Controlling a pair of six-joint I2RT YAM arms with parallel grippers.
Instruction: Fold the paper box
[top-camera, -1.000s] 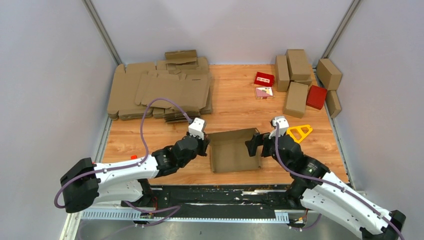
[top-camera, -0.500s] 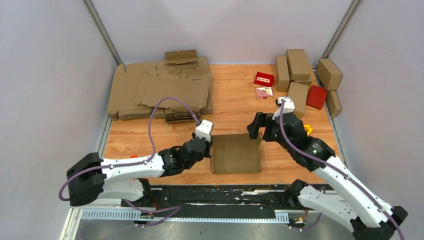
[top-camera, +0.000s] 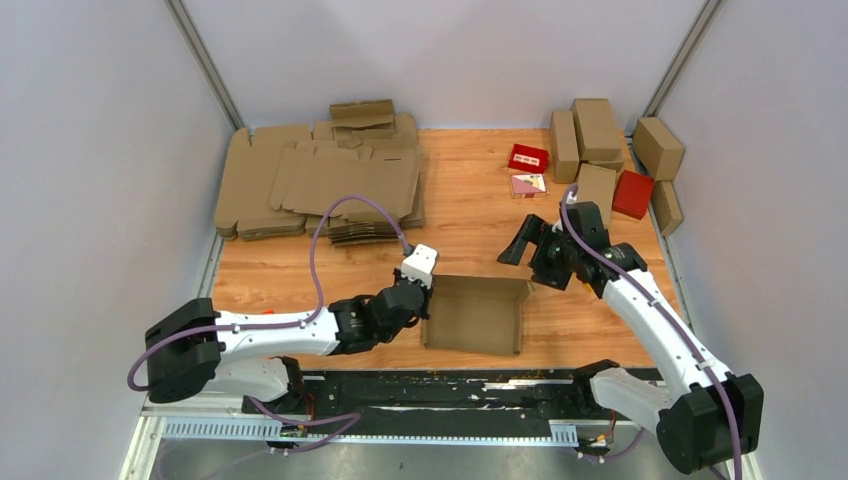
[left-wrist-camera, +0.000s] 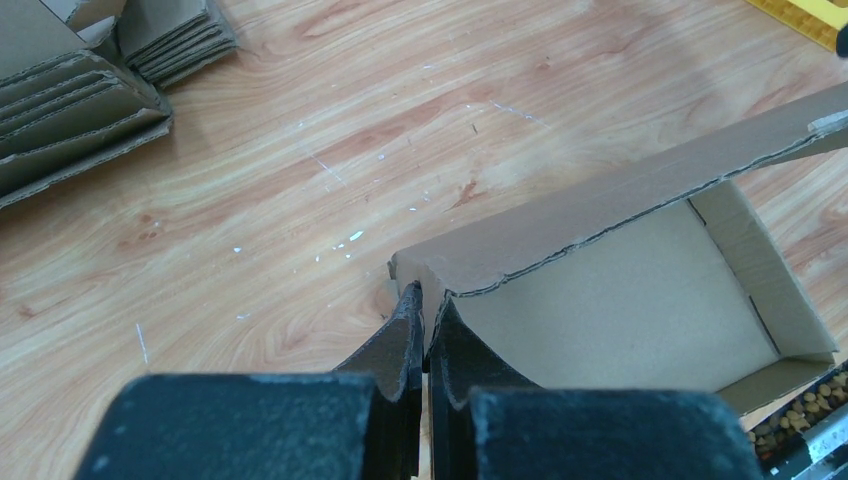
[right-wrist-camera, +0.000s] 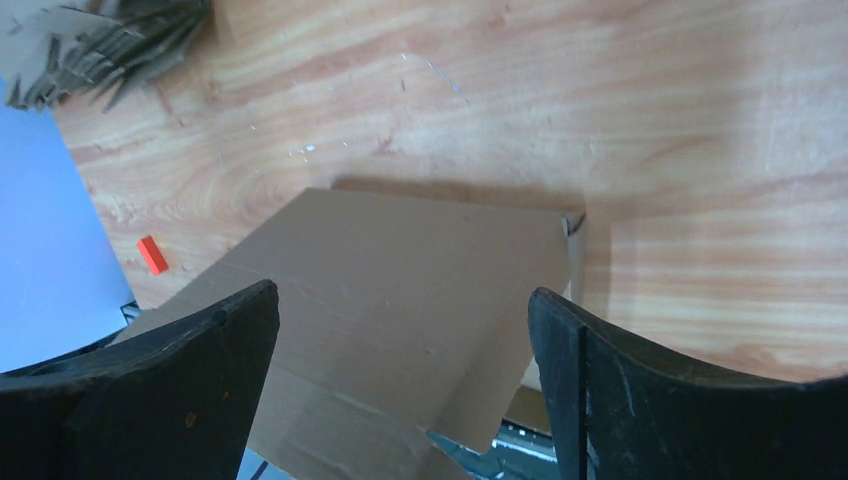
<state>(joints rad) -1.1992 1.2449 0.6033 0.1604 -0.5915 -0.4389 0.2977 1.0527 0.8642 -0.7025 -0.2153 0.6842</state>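
I was holding the right gripper (top-camera: 522, 245) beside the box (top-camera: 478, 318), fingers spread wide; the left gripper (left-wrist-camera: 425, 300) stayed pinched on its wall. Folding remained unfinished.

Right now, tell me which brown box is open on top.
The wide shallow box between the arms, its corner pinched by the left gripper. The brown boxes at the far right are all closed.

Plain brown paper box (top-camera: 478, 318) on an orange-brown, wood-grained tabletop (top-camera: 470, 220). Flat blanks (top-camera: 330, 180) at the far left corner are the same brown. A bright red box (top-camera: 632, 193) near the right edge.
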